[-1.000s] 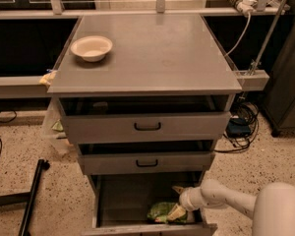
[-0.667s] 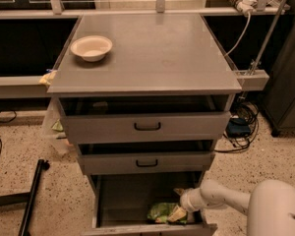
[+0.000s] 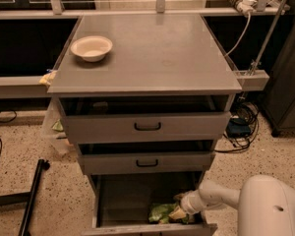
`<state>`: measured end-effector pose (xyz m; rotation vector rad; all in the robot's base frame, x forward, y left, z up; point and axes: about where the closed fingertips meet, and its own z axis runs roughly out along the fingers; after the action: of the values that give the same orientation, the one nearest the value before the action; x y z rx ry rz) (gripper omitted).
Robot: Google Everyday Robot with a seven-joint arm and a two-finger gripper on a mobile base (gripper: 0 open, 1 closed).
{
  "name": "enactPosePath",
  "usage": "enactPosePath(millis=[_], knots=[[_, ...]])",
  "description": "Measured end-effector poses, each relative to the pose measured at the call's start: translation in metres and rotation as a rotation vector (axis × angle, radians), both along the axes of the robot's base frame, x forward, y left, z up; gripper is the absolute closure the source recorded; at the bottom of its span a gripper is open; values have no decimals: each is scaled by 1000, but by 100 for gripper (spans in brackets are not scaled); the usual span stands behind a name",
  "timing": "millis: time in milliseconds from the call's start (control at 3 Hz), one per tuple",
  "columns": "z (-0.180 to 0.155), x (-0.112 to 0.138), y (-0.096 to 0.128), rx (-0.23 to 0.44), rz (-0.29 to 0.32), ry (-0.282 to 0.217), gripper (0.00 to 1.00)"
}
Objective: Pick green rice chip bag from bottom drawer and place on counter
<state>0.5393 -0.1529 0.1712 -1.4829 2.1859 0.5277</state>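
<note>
The green rice chip bag (image 3: 162, 212) lies at the front right of the open bottom drawer (image 3: 120, 195). My gripper (image 3: 181, 212) reaches into the drawer from the right on a white arm and is right at the bag's right edge, low in the tray. The grey counter (image 3: 152, 53) tops the cabinet above the three drawers.
A round cream bowl (image 3: 91, 47) sits at the counter's back left. The two upper drawers (image 3: 147, 127) with black handles stand slightly pulled out above the arm. A black stand leg (image 3: 32, 195) lies on the floor at left. Cables (image 3: 241, 127) hang at right.
The arm and gripper have moved slightly down, closer onto the bag's right edge. The bag stays in the drawer.
</note>
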Motion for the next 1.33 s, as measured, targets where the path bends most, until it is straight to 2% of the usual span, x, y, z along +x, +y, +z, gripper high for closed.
enactPosePath(millis=[333, 667, 1333], knots=[[6, -2, 3, -6, 12, 3, 85], [26, -7, 5, -11, 25, -10, 100], [82, -22, -1, -21, 49, -54, 100]])
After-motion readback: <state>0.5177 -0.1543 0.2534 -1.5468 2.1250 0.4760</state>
